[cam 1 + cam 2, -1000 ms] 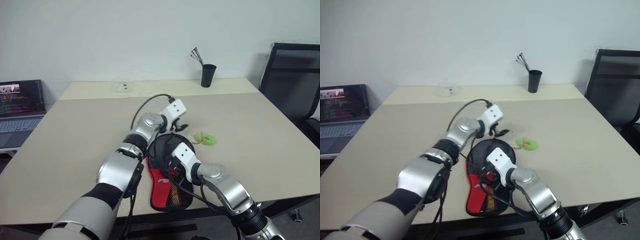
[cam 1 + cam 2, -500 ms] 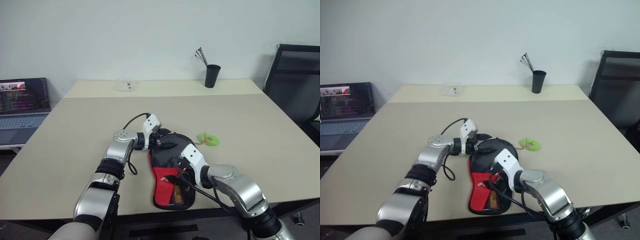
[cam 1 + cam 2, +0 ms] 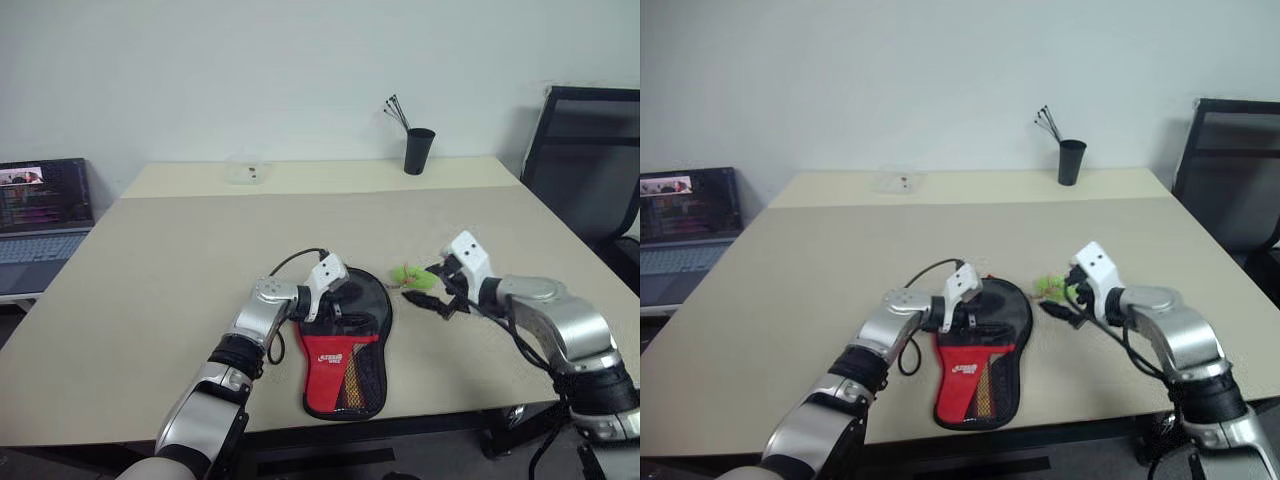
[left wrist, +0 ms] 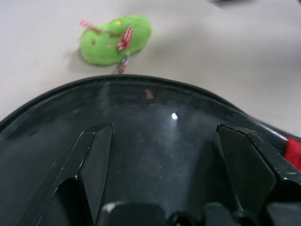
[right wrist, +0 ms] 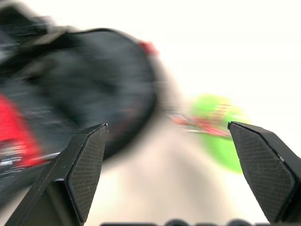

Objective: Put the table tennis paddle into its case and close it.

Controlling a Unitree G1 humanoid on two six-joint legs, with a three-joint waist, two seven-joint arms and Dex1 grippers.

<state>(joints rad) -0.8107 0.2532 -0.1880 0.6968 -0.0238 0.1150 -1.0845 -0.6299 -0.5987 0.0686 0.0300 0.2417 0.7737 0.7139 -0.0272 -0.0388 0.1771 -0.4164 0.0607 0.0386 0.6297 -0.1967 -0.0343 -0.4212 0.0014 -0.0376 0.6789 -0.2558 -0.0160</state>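
- On your far left, a laptop (image 3: 42,215) sits off the table's (image 3: 160,250) edge with its screen lit.
- Your left gripper (image 3: 333,300) rests low over the round head of the case (image 3: 345,340), fingers (image 4: 96,157) spread apart with nothing between them.
- The case lies flat near the table's front edge, black head pointing away from you, red logo panel and mesh pocket toward you.
- You cannot see the paddle itself.
- A small green charm (image 3: 411,277) lies just right of the case's head.
- Your right gripper (image 3: 437,290) hovers beside that charm, fingers wide apart and empty, well clear of the case.
- A black cup (image 3: 418,151) stands at the far edge.
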